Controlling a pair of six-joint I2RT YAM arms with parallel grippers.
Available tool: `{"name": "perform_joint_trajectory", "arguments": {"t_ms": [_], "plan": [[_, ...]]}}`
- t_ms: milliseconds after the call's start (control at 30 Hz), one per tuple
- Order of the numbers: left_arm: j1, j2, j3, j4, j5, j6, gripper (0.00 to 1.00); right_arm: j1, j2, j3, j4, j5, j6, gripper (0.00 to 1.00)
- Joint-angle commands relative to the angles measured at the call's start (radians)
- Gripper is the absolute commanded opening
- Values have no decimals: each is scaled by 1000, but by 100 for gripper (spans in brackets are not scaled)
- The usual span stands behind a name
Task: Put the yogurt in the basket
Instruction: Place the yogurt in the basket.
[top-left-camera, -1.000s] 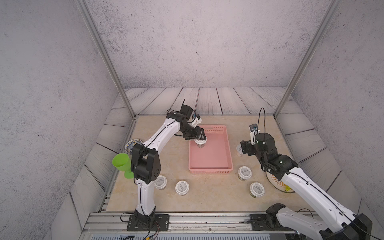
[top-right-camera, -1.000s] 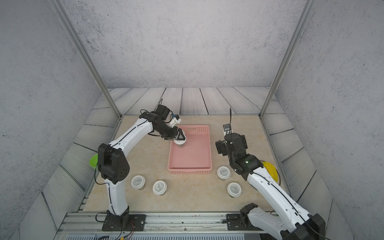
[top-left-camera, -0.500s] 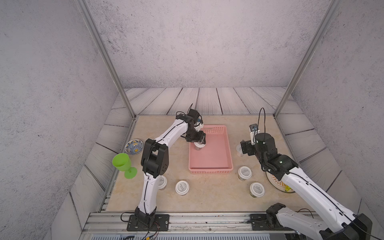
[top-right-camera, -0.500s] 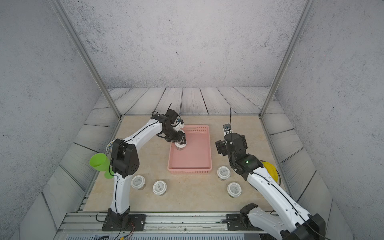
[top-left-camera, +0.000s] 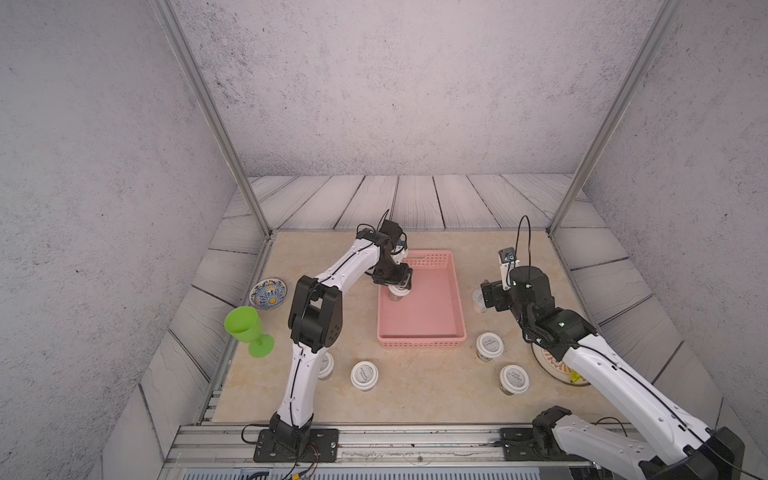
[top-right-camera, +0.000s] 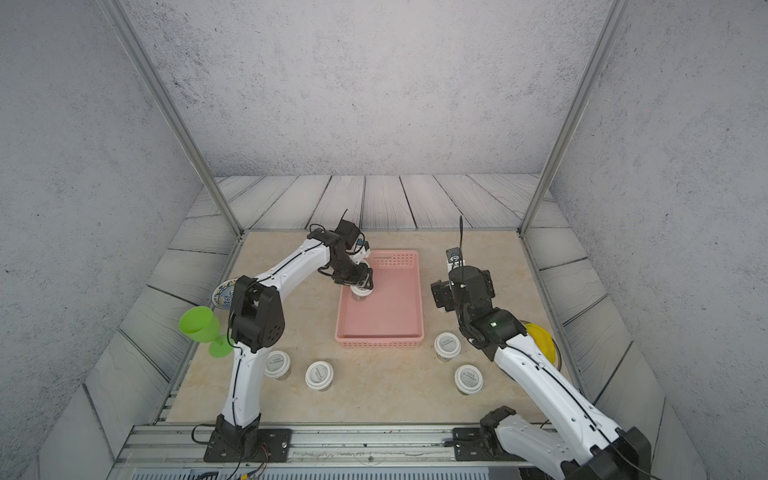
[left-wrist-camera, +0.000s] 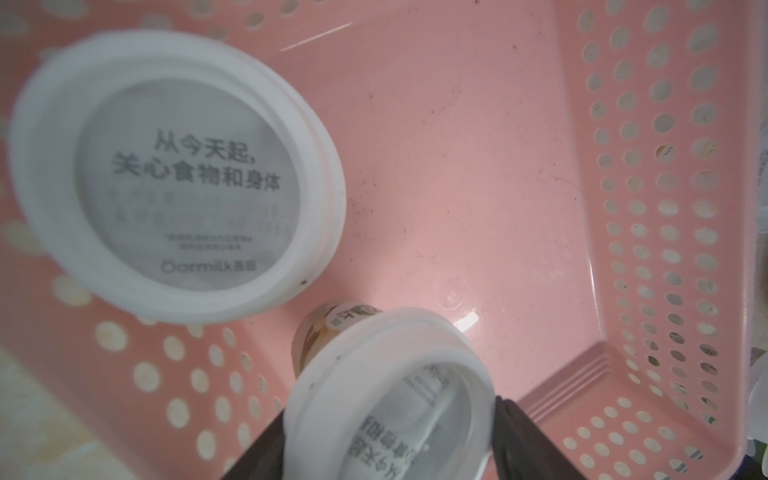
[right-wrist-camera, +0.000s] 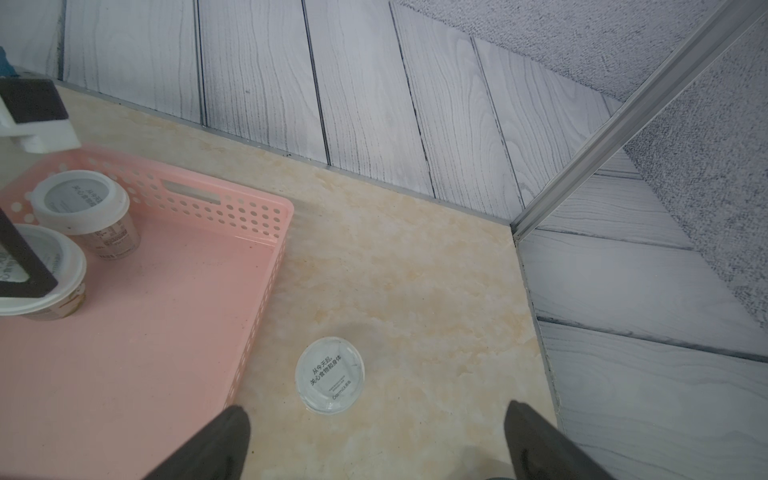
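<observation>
Far L on the table (top-left-camera: 415, 395): green goblet (top-left-camera: 243, 324) & patterned dish (top-left-camera: 269, 294). Not task items, leave them. Front-L yogurts (top-right-camera: 319, 375), a pair, stand on the table near the L arm's base.

Centre: L gripper (top-left-camera: 397, 282) sits low inside the pink basket (top-left-camera: 419, 338), twd its far-L corner. Its jaws lie against both sides of the held yogurt (left-wrist-camera: 388, 399) at the lid; can't tell if the squeeze is full or easing. In the R wrist view that cup looks upright w/ its base on the basket floor. The parked yogurt (left-wrist-camera: 174, 174) stands just beside it, nearer the far wall. So 2 in the basket, 5 out.

Step in hand, IMO: release. To do it well, open only enough to clear the lid rim, then lift straight up w/ no sideways drift. The neighbour & the perforated wall are close, so a nudge could tip either cup.

R of basket: front-R yogurts (top-left-camera: 489, 345), also a pair, on the table. R gripper (right-wrist-camera: 376, 407) is spread wide, empty, hovering over the target yogurt (right-wrist-camera: 329, 375), which stands on the table just beside the basket's R wall. That cup sits off-centre btwn the fingers, nearer the basket-side one. Centre first, then drop, so that finger doesn't snag the wall.
</observation>
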Motion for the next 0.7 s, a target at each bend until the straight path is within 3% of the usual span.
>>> {"name": "perform_joint_trajectory", "arguments": {"t_ms": [0,667], "plan": [[-1,37,39,-24,-14,19,70,-1,7,-12,13,3,5,100],[4,46,39,-35,-59,34,78,0,4,-12,11,4,4,100]]}}
